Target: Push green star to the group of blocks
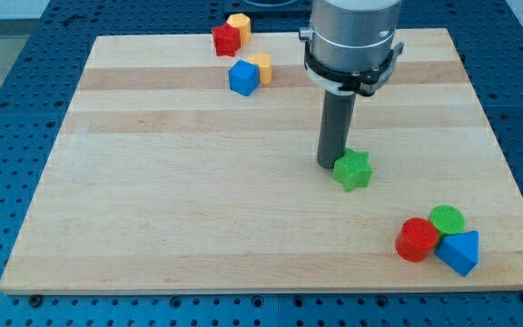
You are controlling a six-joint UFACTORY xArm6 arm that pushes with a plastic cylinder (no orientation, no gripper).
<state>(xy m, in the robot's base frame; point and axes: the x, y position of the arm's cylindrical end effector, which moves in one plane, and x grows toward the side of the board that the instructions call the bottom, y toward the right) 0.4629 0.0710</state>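
Green star [353,170] is what we are watching, though we are starting with the biggest thing around it: the pale wooden board [198,209], which is filling most of the view and lying on a blue perforated table [7,36]. We are seeing the arm's grey cylindrical body [352,41] hanging over the board's upper right part, with the dark rod [336,127] reaching straight down from it. We are carrying no pincer at all, so there are no jaws to be open or closed; my tip [329,164] is resting on the board, touching or just beside the star's left edge. The star is sitting right of the board's centre, well apart from every other block. Toward the view's bottom right we are finding a tight group: a blue triangular block [459,252], a red cylinder [417,240] on its left, and a green cylinder [447,220] behind the two, all touching or nearly so. Near the view's top, left of the arm, a blue cube [243,77] is sitting against a yellow block [261,66], and higher up a red star-like block [226,40] is sitting beside a yellow hexagonal block [239,24] at the board's top edge.
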